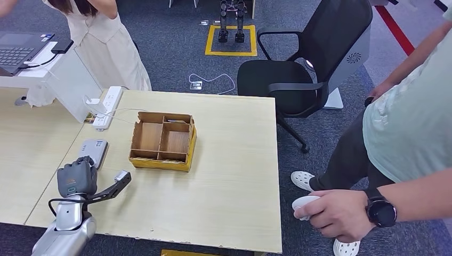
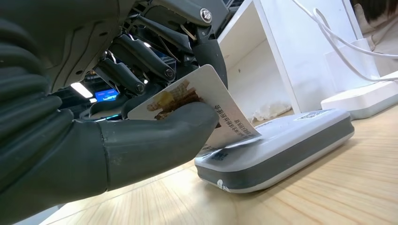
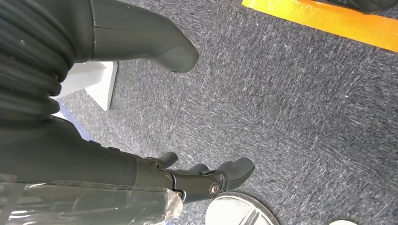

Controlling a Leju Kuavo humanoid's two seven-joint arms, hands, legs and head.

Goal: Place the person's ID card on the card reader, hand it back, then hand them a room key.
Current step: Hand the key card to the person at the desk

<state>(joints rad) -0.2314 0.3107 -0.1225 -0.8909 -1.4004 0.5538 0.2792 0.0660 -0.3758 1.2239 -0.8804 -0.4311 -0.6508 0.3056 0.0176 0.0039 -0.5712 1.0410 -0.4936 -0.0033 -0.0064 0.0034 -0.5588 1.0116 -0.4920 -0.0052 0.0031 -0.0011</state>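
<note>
The left hand [image 2: 141,136] pinches the ID card [image 2: 197,105] between thumb and dark fingers [image 2: 141,61]. The card's lower edge touches the top of the card reader [image 2: 281,140], tilted; the thumb hides part of its print. In the head view the hand [image 1: 77,177] covers the card and the reader's [image 1: 95,149] near end. The right hand [image 3: 197,180] hangs over carpet, fingers apart and holding nothing. The wooden box [image 1: 162,141] compartments are easy to make out.

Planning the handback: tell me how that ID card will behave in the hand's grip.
The ID card probably flexes: it juts from the left hand, bent where one edge presses on the card reader. Thin and glossy, so likely light and slippery, apt to slide in a loose pinch.
</note>
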